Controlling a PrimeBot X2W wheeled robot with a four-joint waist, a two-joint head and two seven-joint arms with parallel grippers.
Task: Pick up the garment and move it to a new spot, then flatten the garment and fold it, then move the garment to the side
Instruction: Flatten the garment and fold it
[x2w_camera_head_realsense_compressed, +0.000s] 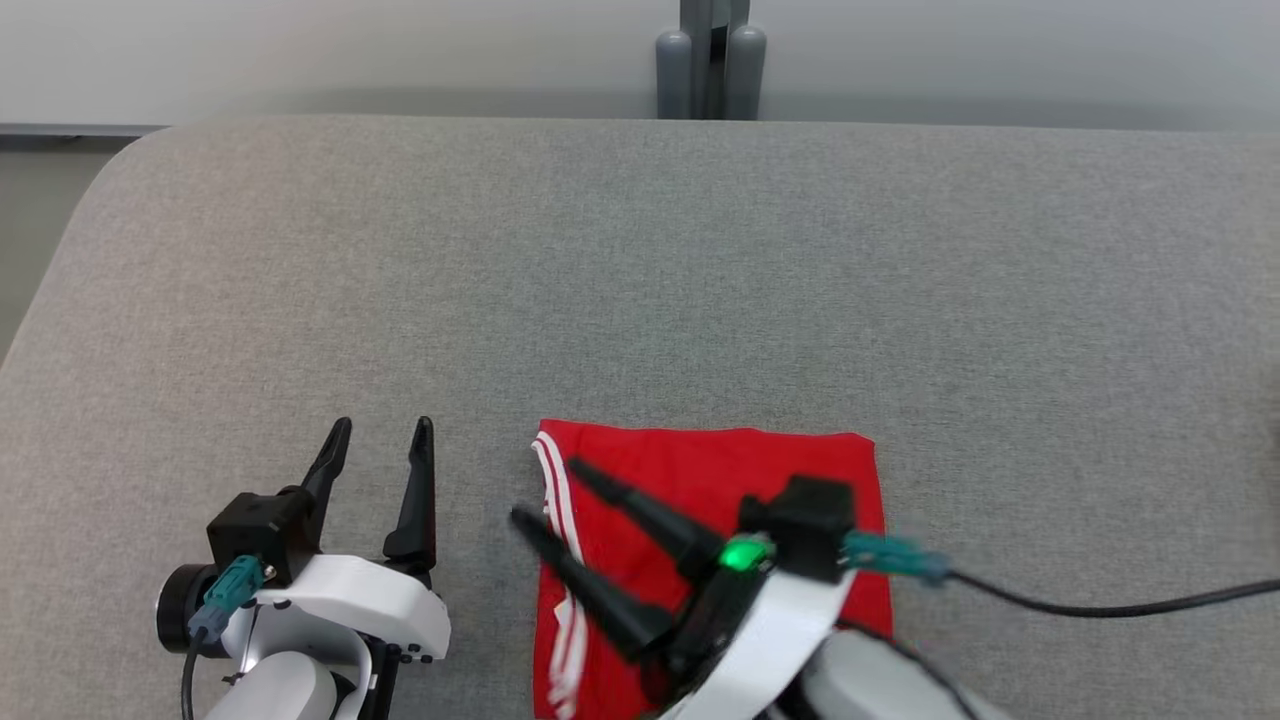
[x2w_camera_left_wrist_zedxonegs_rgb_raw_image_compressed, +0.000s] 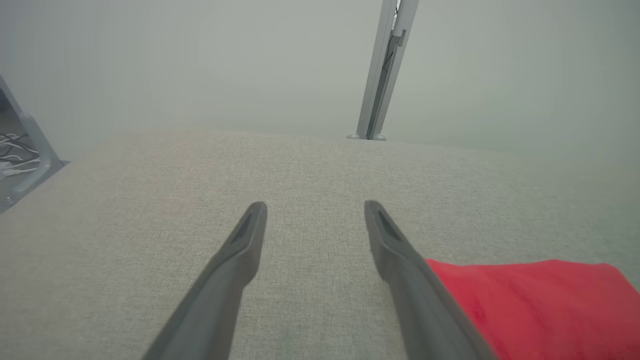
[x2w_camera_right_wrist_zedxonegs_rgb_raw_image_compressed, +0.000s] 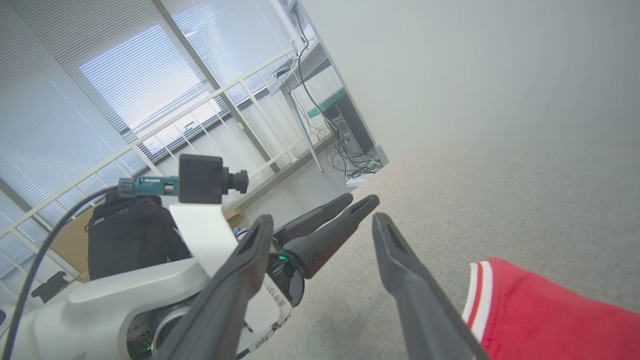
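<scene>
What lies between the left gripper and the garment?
Bare grey tabletop, plus one right gripper fingertip past the edge of the garment, in the head view.

We see a grey table (x2w_camera_head_realsense_compressed: 640, 280) with a post (x2w_camera_head_realsense_compressed: 710, 60) at its far edge, before a pale wall (x2w_camera_head_realsense_compressed: 300, 50). Beyond it we see blinds (x2w_camera_right_wrist_zedxonegs_rgb_raw_image_compressed: 60, 100), a white railing (x2w_camera_right_wrist_zedxonegs_rgb_raw_image_compressed: 210, 94), a person in black (x2w_camera_right_wrist_zedxonegs_rgb_raw_image_compressed: 130, 235), and cables (x2w_camera_right_wrist_zedxonegs_rgb_raw_image_compressed: 357, 167) under a desk (x2w_camera_right_wrist_zedxonegs_rgb_raw_image_compressed: 305, 57).

The garment (x2w_camera_head_realsense_compressed: 790, 455) is showing smooth red cloth with white-striped trim. The table (x2w_camera_head_realsense_compressed: 640, 280) is presenting matt grey woven fabric, finely rough. The left gripper (x2w_camera_head_realsense_compressed: 384, 432) and right gripper (x2w_camera_head_realsense_compressed: 547, 490) are displaying matt dark plastic fingers. The left forearm shell (x2w_camera_head_realsense_compressed: 345, 600) is gleaming glossy white.
</scene>
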